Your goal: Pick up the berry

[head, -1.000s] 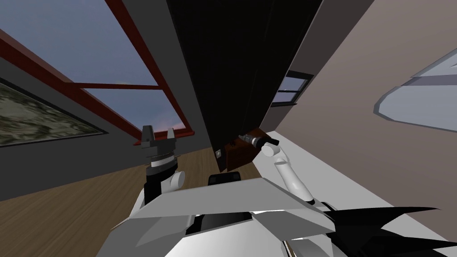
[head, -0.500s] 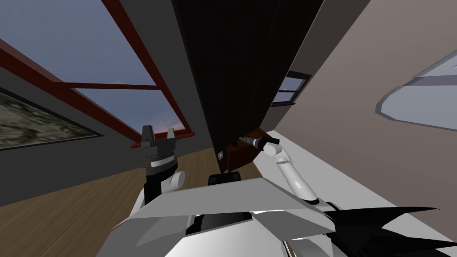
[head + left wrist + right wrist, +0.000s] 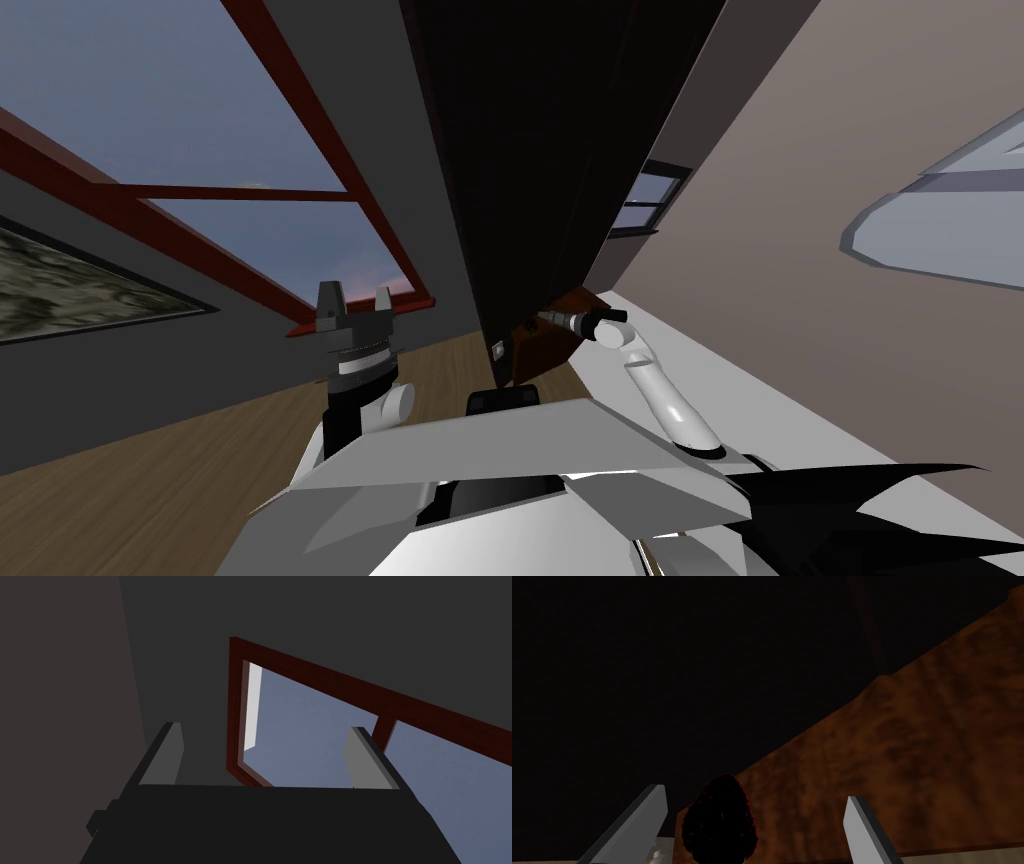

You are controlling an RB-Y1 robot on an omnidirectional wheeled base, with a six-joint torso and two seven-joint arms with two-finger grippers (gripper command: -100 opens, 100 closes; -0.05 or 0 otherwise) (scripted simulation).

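The right gripper (image 3: 754, 796) is being held out at a brown wooden surface (image 3: 912, 776) ahead, its fingers being kept wide apart with nothing gripped. The dark berry (image 3: 719, 823) is sitting between them, close to the gripper's body and touched by neither. The left gripper (image 3: 354, 295) is being held raised on the left, its fingers spread wide around nothing.
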